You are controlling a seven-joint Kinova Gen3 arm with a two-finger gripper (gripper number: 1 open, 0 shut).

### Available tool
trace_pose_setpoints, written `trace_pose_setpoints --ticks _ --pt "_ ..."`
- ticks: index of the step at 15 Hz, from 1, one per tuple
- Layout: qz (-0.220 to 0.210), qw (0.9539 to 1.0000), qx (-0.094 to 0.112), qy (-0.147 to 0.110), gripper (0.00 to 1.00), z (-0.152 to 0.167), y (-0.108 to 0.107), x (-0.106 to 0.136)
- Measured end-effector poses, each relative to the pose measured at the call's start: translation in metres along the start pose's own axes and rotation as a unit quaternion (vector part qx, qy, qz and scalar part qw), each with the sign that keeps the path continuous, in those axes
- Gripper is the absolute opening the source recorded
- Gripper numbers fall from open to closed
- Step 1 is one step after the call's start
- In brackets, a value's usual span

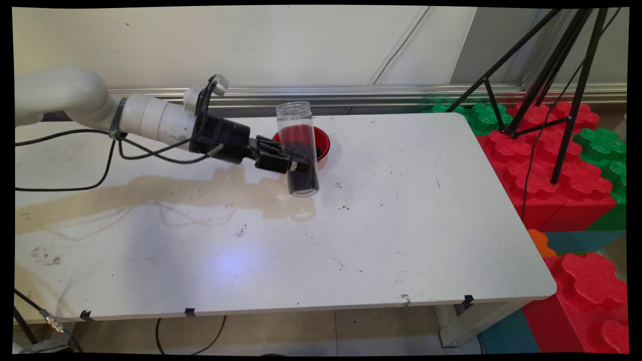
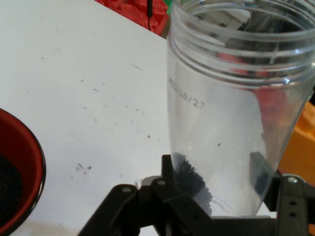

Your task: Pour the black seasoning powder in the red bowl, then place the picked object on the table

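My gripper (image 1: 299, 168) is shut on a clear plastic jar (image 1: 298, 148), held just above the white table (image 1: 401, 210) and nearly upright, leaning slightly. The jar's mouth is open at the top, and dark grains fill its lower part. In the hand view the jar (image 2: 231, 113) rises between the two fingers (image 2: 174, 179), with a few dark grains at its bottom. Right behind the jar stands a red bowl (image 1: 322, 143) with dark grains inside; the bowl (image 2: 19, 182) shows at the hand view's left edge.
Scattered dark grains and scuff marks dot the table near the jar. A black tripod (image 1: 546, 75) stands on red and green foam blocks (image 1: 556, 170) beyond the table's right edge. Black cables (image 1: 100, 165) hang from the arm at the left.
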Motion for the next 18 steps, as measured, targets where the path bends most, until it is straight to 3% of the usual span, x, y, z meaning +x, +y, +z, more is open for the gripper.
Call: trace_pose_setpoints --ticks 5,11,18 --pt "0.06 0.9981 0.004 -0.01 0.0 -0.006 0.011 -0.011" --pt "0.134 0.9905 0.009 -0.032 0.0 -0.013 0.024 -0.037" --pt "0.183 0.9817 0.014 -0.05 0.0 -0.01 0.026 -0.059"
